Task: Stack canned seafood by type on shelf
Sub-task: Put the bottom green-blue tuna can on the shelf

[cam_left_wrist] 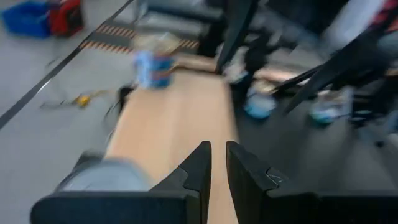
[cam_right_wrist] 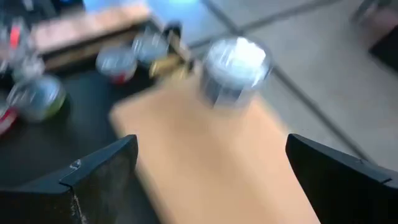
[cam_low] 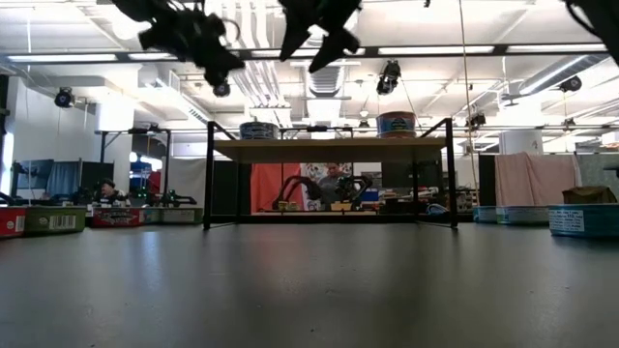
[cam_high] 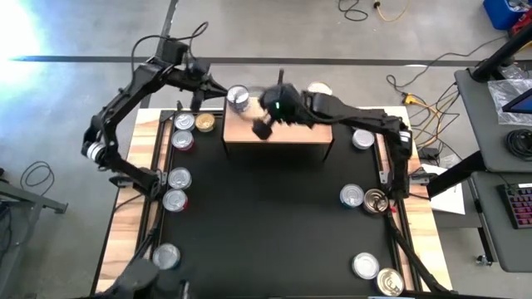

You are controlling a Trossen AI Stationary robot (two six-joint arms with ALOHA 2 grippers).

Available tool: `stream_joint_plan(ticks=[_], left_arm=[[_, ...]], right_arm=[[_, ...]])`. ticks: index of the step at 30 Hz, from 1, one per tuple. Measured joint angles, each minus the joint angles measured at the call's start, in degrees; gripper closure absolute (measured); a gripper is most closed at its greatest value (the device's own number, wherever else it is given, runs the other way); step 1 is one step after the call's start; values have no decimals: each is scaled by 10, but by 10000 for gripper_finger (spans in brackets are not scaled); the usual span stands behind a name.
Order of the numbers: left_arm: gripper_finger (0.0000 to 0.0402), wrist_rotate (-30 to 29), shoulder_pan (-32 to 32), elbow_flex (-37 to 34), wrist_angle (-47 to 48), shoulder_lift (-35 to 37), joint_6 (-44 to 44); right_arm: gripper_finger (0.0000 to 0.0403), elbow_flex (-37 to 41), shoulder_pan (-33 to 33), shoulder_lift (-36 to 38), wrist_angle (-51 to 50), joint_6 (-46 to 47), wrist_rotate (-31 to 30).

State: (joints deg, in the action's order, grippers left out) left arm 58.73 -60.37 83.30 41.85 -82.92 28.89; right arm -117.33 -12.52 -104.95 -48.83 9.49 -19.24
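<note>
The shelf (cam_high: 278, 137) stands at the far middle of the black mat (cam_high: 266, 216), and both hands hang over it. The right hand (cam_high: 264, 126) is above the shelf's middle, its fingers spread wide and empty; the wrist view shows bare wood between them and a silver-topped tin (cam_right_wrist: 235, 68) standing ahead on the shelf's far left corner. That tin (cam_high: 238, 97) is near the right hand but apart from it. The left hand (cam_high: 218, 90) hovers just beside that same corner, fingers nearly closed and holding nothing, with the tin close below it. A second tin (cam_low: 397, 123), blue-labelled, stands toward the shelf's other end; from table height the two tins sit well apart on the top, with clear wood between them. The other tins lie along the mat's edges: a cluster of three (cam_high: 189, 129) just left of the shelf, two more (cam_high: 177, 188) farther down the left edge, one (cam_high: 166, 256) at the near left, one (cam_high: 362, 139) right of the shelf, a pair (cam_high: 364, 198) on the right edge, and two (cam_high: 376, 272) at the near right. The mat's middle and near part are open.
</note>
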Motion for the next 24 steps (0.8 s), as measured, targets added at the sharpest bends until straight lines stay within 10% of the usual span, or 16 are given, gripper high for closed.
stream_joint_plan(ticks=[13, 24], left_arm=[[367, 87, 157, -6, 6, 90, -64], [367, -313, 509, -13, 38, 80, -243]], right_arm=[[3, 121, 166, 85, -303, 391, -1], [3, 404, 236, 197, -318, 561, 48]])
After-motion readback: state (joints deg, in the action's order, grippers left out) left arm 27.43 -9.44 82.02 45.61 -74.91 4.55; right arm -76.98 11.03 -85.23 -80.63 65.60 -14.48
